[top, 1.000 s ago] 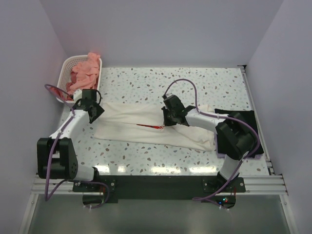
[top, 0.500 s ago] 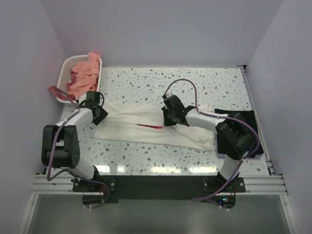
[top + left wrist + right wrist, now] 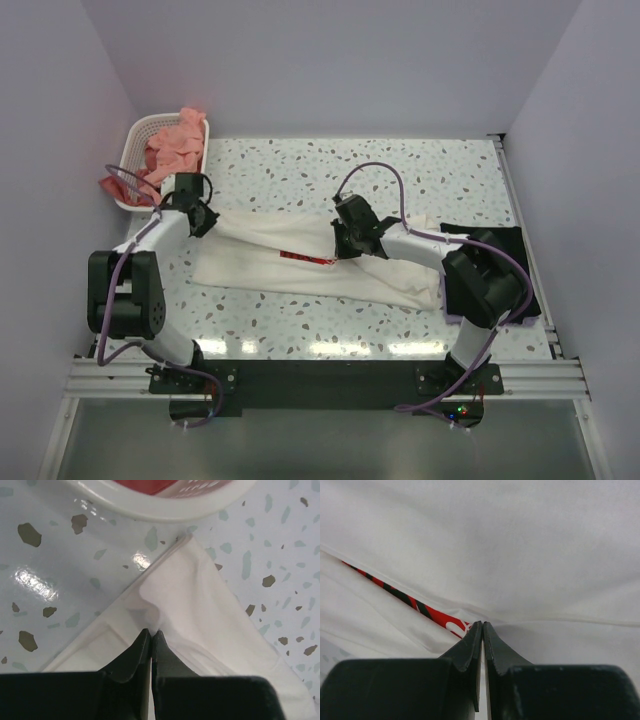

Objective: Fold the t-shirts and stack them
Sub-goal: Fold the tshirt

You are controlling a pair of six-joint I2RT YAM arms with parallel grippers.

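A cream-white t-shirt point(image 3: 290, 275) lies spread across the middle of the table, a strip of its red logo point(image 3: 305, 259) showing in a fold. My left gripper point(image 3: 201, 222) is shut on the shirt's far left corner point(image 3: 165, 595), close to the basket; the jaws point(image 3: 151, 631) pinch a small ridge of cloth. My right gripper point(image 3: 346, 250) is shut on a fold at the shirt's middle, right beside the red logo point(image 3: 420, 607), with its tips point(image 3: 483, 624) pressed together on the cream cloth point(image 3: 520, 540). Salmon-pink t-shirts point(image 3: 175, 150) fill the basket. A black t-shirt point(image 3: 500, 240) lies at the right.
The white perforated basket point(image 3: 134, 135) stands at the back left corner, its rim point(image 3: 165, 507) just beyond the left gripper. A lilac edge point(image 3: 527, 319) shows under the black shirt near the table's right rail point(image 3: 522, 230). Speckled tabletop point(image 3: 400, 170) lies behind the shirt.
My left gripper moved back toward the basket and closed on the cream shirt's left corner, drawing that corner out. The right gripper stayed shut in place.
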